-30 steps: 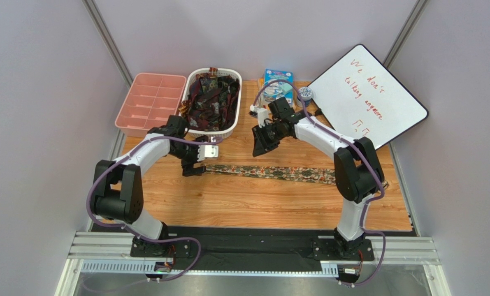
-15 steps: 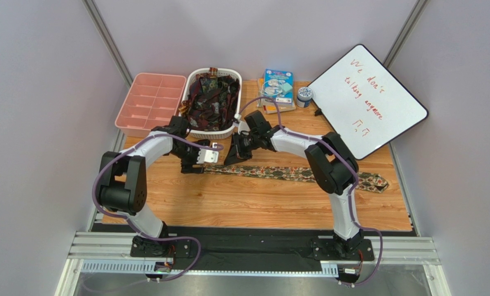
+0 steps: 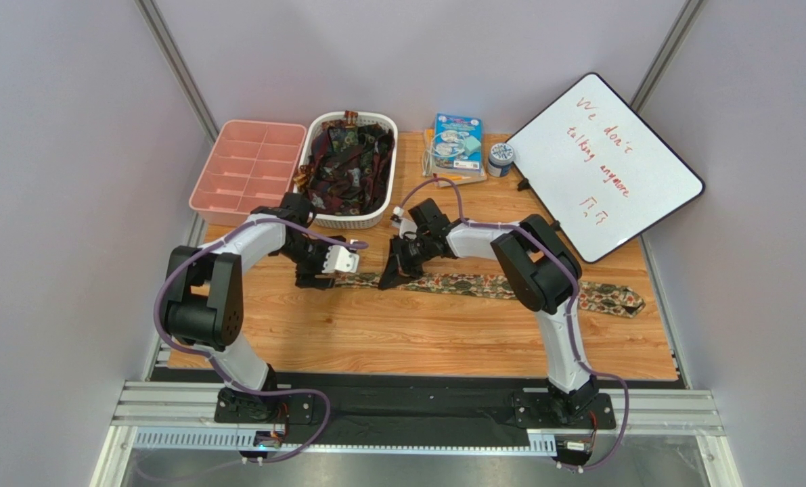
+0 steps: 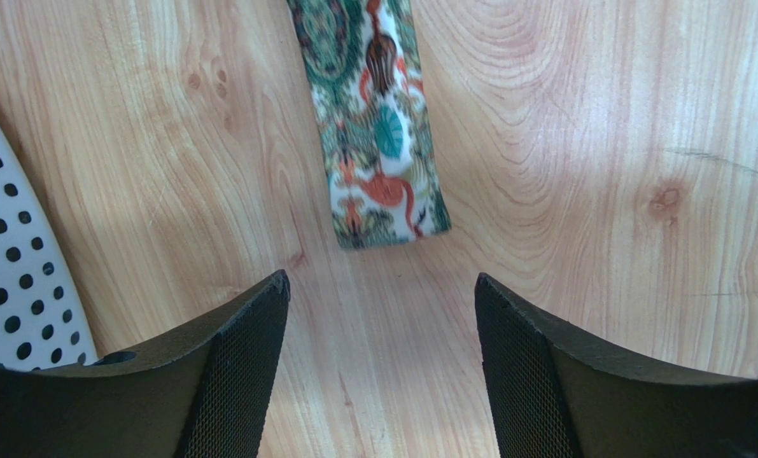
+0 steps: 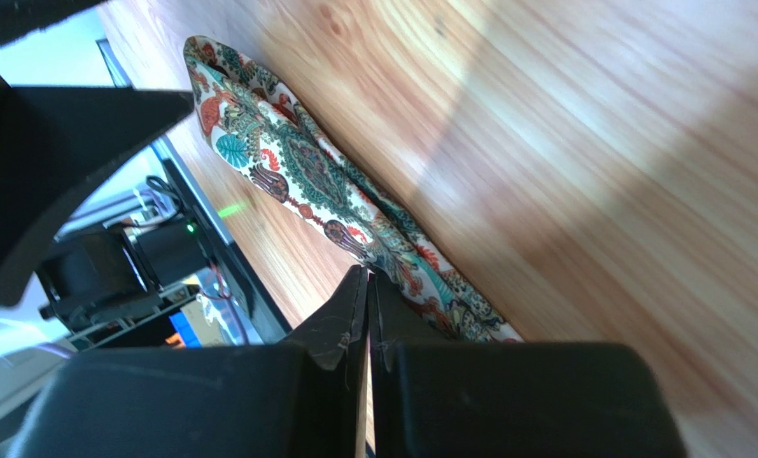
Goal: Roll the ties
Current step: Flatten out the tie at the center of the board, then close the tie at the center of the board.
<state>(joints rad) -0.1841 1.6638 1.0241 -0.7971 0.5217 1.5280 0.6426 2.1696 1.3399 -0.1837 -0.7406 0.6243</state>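
now your left tool [image 4: 381, 281] hangs wide open over the floral tie [image 4: 378, 143], ready to roll; right tool [image 5: 367, 279], closed, seemingly pins it.

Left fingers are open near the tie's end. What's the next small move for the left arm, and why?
Probably ease the left gripper forward and down over the narrow end of the tie, then close. Its jaws stand open, and that end lies flat just ahead, centred between them and untouched. The shut right gripper has its tips at the tie farther along.
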